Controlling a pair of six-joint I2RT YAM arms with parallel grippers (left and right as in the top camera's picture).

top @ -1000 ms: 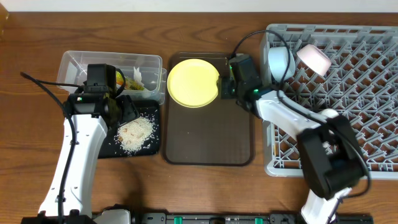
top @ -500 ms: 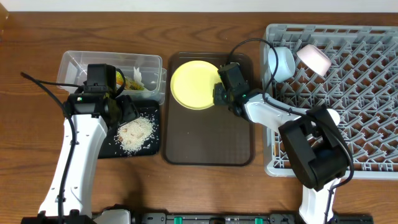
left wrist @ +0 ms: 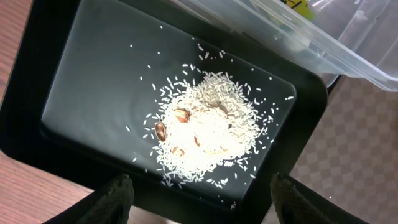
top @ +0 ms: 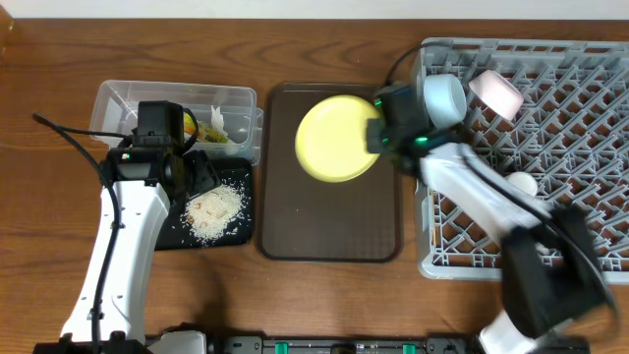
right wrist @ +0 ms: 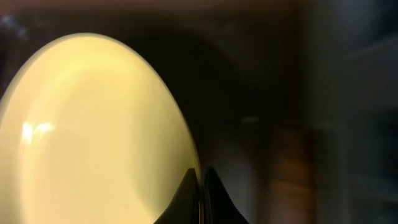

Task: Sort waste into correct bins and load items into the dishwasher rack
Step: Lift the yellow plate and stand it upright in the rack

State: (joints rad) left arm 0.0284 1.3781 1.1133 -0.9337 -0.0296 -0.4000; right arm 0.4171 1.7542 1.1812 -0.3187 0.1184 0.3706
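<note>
Pinching yellow plate (top: 337,138) by rim: my right gripper (top: 378,133) closed tight on edge nearest dishwasher rack (top: 550,147), likely for short carry. Plate over brown tray (top: 324,226), beside rack. My left gripper (left wrist: 205,198) wide open, empty, above rice (left wrist: 205,134) in black tray (left wrist: 81,93).

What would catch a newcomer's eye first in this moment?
The bright yellow plate, pinched at its rim by the right gripper, sits over the brown serving tray beside the grey dishwasher rack. Next comes the pile of white rice scraps in the black tray at left, under the open left gripper.
</note>
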